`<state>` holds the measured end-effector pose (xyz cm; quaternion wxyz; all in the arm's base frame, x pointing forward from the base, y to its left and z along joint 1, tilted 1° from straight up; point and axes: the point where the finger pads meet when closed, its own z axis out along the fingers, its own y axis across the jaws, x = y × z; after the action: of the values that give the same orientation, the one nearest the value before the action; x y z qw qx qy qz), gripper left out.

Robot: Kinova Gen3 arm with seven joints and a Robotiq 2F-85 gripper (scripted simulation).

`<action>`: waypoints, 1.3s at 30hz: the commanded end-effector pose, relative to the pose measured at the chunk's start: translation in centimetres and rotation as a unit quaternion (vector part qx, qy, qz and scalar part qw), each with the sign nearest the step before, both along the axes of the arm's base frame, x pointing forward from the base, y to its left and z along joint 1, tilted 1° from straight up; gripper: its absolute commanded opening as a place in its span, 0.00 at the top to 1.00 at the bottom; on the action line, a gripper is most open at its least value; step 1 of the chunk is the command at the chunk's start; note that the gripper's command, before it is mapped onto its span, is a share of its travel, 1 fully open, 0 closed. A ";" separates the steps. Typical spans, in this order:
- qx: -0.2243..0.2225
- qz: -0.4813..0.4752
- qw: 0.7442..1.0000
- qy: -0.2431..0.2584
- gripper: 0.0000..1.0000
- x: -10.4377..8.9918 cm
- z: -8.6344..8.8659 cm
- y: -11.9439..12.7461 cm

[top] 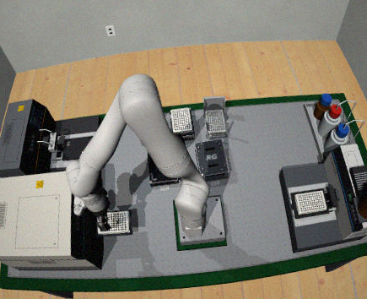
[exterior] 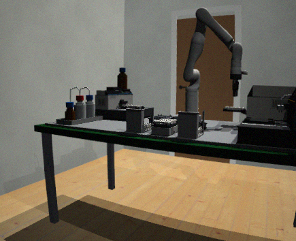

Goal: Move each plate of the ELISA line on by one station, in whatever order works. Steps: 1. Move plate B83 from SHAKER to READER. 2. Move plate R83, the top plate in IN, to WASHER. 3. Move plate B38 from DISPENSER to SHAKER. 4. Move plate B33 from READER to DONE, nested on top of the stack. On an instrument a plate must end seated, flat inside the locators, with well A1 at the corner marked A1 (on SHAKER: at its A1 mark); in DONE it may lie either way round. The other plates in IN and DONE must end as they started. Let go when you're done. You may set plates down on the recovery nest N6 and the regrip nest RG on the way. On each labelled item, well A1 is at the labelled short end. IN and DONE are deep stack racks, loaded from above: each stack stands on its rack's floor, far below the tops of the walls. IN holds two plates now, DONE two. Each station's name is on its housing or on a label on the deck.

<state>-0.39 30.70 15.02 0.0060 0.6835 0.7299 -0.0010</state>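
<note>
While jaws gape above it, plate [top: 118, 220] lies flat, long axis left-right.

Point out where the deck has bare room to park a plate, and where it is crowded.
Bare deck lies between the RG nest and the right-hand instrument housing, and along the front edge. It is crowded around the arm's pedestal and the two racks behind.

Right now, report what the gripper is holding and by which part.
Nothing is held. The gripper has its jaws fully open and hangs above the left short end of the plate beside the big white instrument; the exterior view shows a gap between them.
</note>
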 end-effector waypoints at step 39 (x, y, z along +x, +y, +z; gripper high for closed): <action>0.001 0.000 1.000 0.000 0.00 0.0 -4.6 0.0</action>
<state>-0.35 30.66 10.53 0.0061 0.6835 0.7299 -0.0010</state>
